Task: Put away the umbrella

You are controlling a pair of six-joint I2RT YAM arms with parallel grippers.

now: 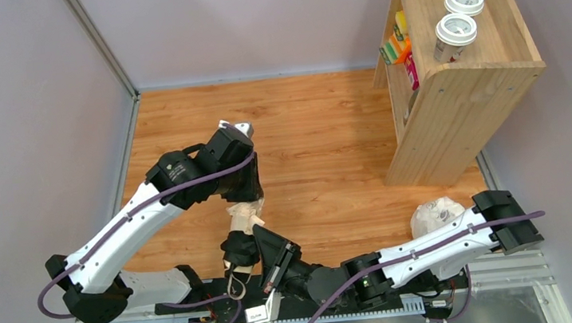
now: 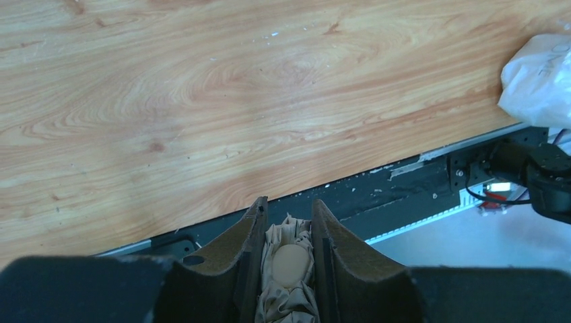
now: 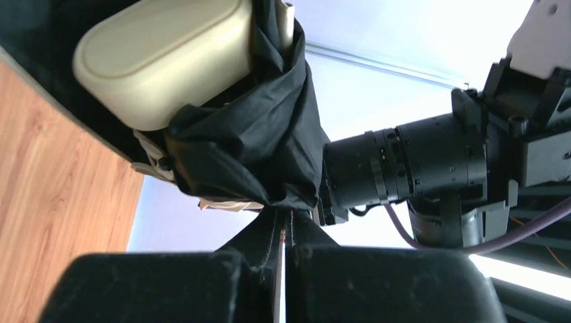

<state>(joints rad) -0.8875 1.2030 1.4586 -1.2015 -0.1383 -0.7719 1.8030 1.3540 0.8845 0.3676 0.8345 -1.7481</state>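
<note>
Left of white bag [image 1: 435, 214], left gripper [image 2: 289, 210] clamps umbrella [image 2: 291, 266], right gripper [image 3: 285, 221] pinches black cover [image 3: 256, 148].

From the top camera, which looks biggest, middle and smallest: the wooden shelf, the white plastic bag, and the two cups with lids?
1. wooden shelf
2. white plastic bag, partly hidden
3. the two lidded cups: they look about alike, so I won't rank them against each other.

My left gripper [image 1: 245, 203] pinches the beige umbrella [image 1: 244, 215]; my right gripper [image 1: 255, 250] meets a dark cover [image 1: 238, 251] below, probably gripping.
</note>
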